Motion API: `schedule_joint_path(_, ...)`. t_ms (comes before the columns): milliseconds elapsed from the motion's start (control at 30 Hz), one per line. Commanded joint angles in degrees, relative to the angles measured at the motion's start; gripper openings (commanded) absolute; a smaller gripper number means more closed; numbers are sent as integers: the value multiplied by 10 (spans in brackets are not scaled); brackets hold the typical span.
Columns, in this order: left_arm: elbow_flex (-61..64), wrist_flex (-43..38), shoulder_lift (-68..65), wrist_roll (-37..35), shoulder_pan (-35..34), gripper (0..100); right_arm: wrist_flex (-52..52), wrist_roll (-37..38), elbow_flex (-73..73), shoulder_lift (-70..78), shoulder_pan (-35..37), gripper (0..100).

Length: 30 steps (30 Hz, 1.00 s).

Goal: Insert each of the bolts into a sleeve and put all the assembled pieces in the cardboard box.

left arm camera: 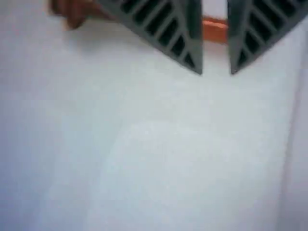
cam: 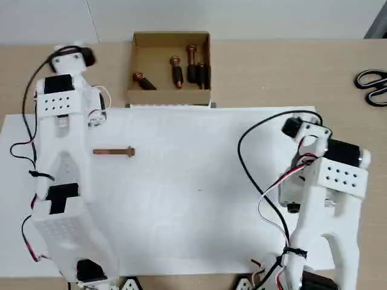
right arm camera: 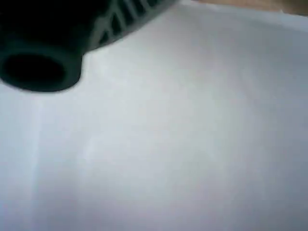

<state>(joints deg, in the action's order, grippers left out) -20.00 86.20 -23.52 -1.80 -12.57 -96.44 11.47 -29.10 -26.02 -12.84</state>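
Copper-coloured and bare, the one loose bolt (cam: 113, 151) lies flat on the white sheet (cam: 199, 199) in the left half of the high view, head pointing right, just beside the left arm (cam: 60, 157) that runs up the frame's left edge. In the left wrist view the left gripper (left arm camera: 215, 72) hangs over the sheet with its two dark ribbed fingers (left arm camera: 163, 29) apart, and the bolt's shaft shows through the gap between them without touching either. At the top centre of the high view, the cardboard box (cam: 171, 37) sits on the wooden table (cam: 272, 66) just beyond the sheet's far edge; inside it lie assembled pieces (cam: 176, 71), with four copper heads showing above black sleeves. Right of centre, the right arm (cam: 329, 175) stands over the sheet's right side. In the right wrist view the right gripper (right arm camera: 96, 33) is clamped on a black sleeve (right arm camera: 36, 70), seen end on, open mouth facing the camera. Black scissors (cam: 373, 86) rest at the far right edge.
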Motion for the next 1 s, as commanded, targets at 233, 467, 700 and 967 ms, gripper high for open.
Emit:
schedule_joint_path(233, 67, 18, 4, 383, 22, 24, 11, 3, 3, -16, 40, 3)
schedule_joint_path(467, 70, 33, 4, 597, 35, 28, 22, 7, 3, -16, 40, 3)
schedule_joint_path(700, 70, 36, 4, 772, 40, 32, 49, 5, -23, -16, 40, 3)
schedule_joint_path(967, 70, 55, 4, 852, 45, 120, 64, 3, -40, -17, 40, 3)
